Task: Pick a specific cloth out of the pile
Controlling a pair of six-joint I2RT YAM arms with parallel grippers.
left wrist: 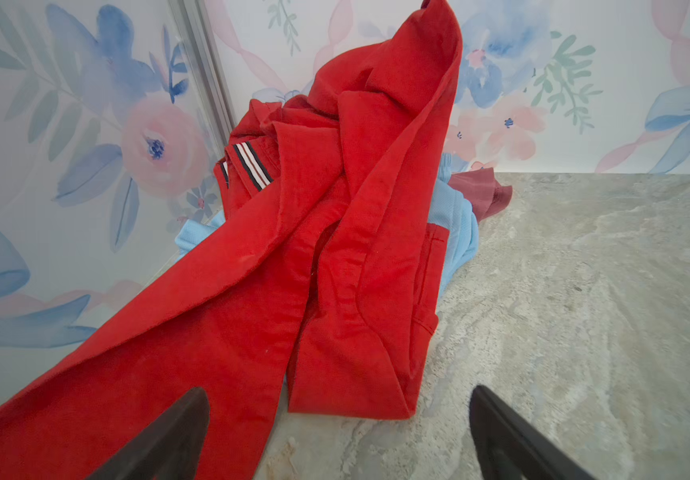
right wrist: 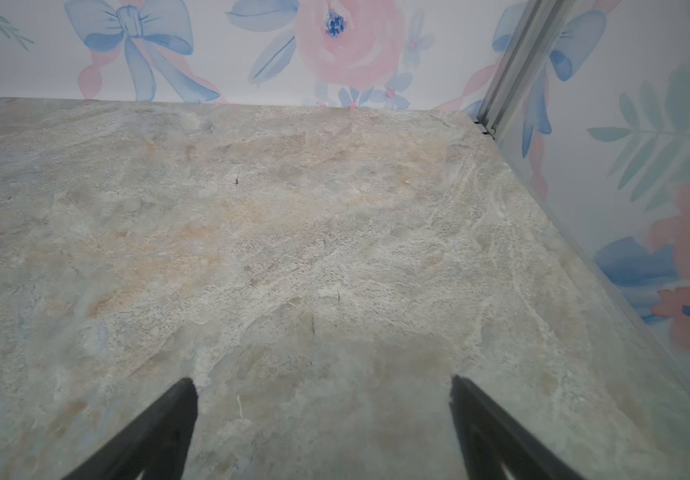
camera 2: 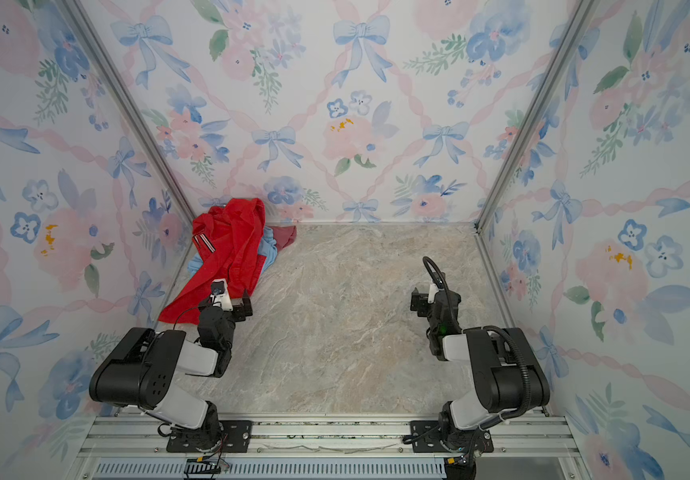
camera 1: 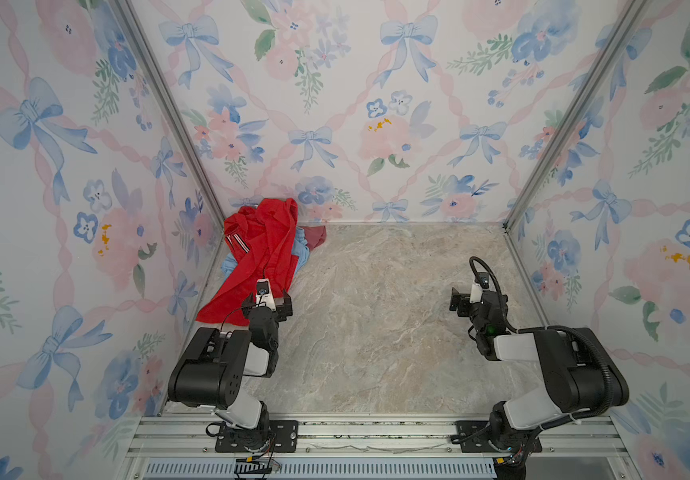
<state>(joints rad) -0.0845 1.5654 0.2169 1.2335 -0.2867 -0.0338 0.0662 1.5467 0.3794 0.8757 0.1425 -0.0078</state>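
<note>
The pile [camera 1: 260, 257] lies in the far left corner, seen in both top views. A large bright red garment [left wrist: 301, 266] with a striped band drapes over a light blue cloth [left wrist: 455, 232]. The cloth [camera 1: 316, 237] [camera 2: 285, 237] [left wrist: 482, 189], small and dusty maroon, pokes out at the pile's far right side against the back wall, partly under the blue one. My left gripper [camera 1: 267, 299] [left wrist: 339, 395] is open just over the red garment's near end, holding nothing. My right gripper [camera 1: 472, 296] [right wrist: 322, 382] hangs open and empty over bare table on the right.
The marble-patterned table [camera 1: 376, 324] is closed in by floral walls on the left, back and right, with metal corner posts [camera 1: 168, 112]. An aluminium rail [camera 1: 376, 432] carrying both arm bases runs along the front edge.
</note>
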